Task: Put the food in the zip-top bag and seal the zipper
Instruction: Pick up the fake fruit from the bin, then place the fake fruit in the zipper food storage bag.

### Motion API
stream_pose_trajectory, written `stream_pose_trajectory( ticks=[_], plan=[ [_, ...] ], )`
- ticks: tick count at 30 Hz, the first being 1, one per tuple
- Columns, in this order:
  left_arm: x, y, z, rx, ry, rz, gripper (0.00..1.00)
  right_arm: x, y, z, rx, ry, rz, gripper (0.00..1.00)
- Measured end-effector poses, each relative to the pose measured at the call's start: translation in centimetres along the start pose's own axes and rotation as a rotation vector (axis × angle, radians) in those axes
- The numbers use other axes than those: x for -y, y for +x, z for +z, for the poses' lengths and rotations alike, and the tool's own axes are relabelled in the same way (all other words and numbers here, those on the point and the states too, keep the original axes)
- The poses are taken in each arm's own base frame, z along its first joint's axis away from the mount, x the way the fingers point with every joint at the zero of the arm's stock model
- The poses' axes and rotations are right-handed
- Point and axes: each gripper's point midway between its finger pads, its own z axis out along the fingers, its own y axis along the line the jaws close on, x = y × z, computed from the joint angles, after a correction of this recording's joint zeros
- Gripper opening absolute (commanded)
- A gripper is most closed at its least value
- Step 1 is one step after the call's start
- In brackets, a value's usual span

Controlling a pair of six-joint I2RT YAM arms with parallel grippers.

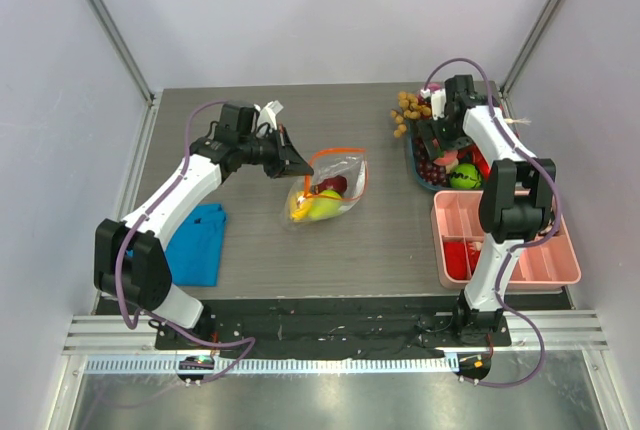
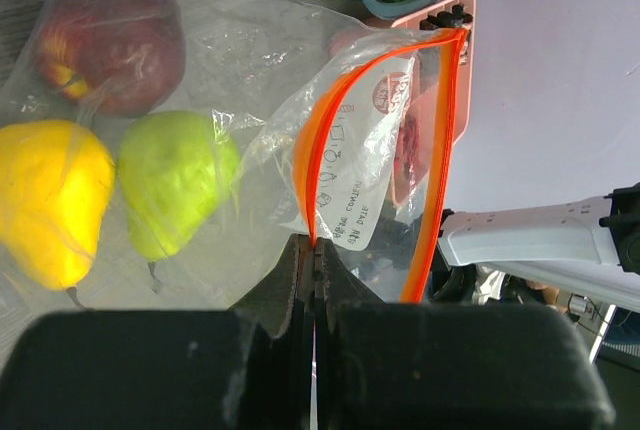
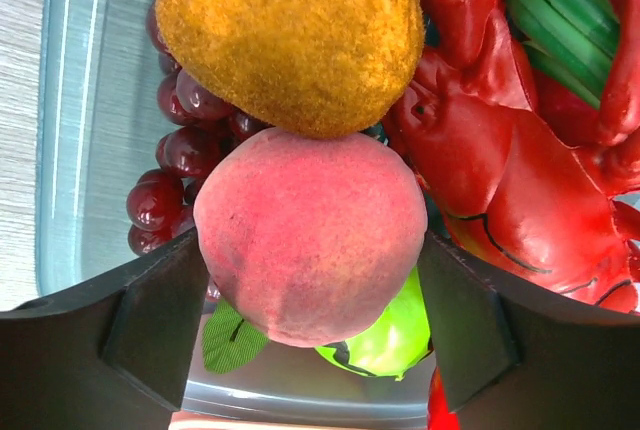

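The clear zip-top bag (image 1: 325, 193) lies mid-table with its orange-red zipper (image 2: 318, 140) gaping open. Inside it are a red apple (image 2: 110, 45), a yellow pear (image 2: 45, 200) and a green pear (image 2: 175, 180). My left gripper (image 1: 292, 160) is shut on the left side of the zipper strip and holds the mouth open; it shows clamped in the left wrist view (image 2: 316, 246). My right gripper (image 1: 440, 142) is down in the food bowl (image 3: 80, 150). Its jaws press both sides of a pink peach (image 3: 310, 235), which sits above the other food.
The bowl also holds an orange-brown pear (image 3: 290, 35), a red lobster (image 3: 510, 150), dark grapes (image 3: 170, 170) and a green fruit (image 3: 385, 340). Tan grapes (image 1: 405, 110) lie beside the bowl. A pink divided tray (image 1: 505, 240) sits near right, a folded blue cloth (image 1: 200, 240) near left.
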Motion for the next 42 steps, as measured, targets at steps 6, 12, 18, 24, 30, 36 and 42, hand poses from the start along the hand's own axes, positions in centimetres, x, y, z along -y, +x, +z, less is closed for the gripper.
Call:
stream_pose_trajectory(
  ticks=[6,12,18,24,30,36,42],
  plan=[
    [-0.2,0.2,0.0,-0.007,-0.006,-0.001,0.0,-0.3,0.0,-2.3,0.016,-0.016,0.008,0.6],
    [-0.4,0.5,-0.1,-0.017,-0.013,0.004,0.0,-1.3,-3.5,-9.5,0.158,-0.1,0.017,0.58],
    [-0.4,0.5,-0.1,-0.02,-0.015,0.006,0.0,-6.6,-8.2,-19.1,0.416,-0.334,-0.054,0.62],
    [-0.2,0.4,-0.2,-0.02,-0.015,0.008,0.0,-19.8,-8.2,-26.0,0.543,-0.618,-0.315,0.62],
    [-0.1,0.4,-0.3,-0.023,-0.014,0.008,0.0,-28.7,-4.3,-26.1,0.47,-0.754,-0.531,0.77],
    [0.6,0.0,-0.5,-0.017,-0.001,0.022,0.0,-30.4,-2.7,-22.8,0.379,-0.679,-0.624,1.0],
    [1.0,0.2,-0.7,-0.028,0.014,0.023,0.0,-28.6,-3.3,-21.1,0.357,-0.553,-0.606,1.0]
  ],
)
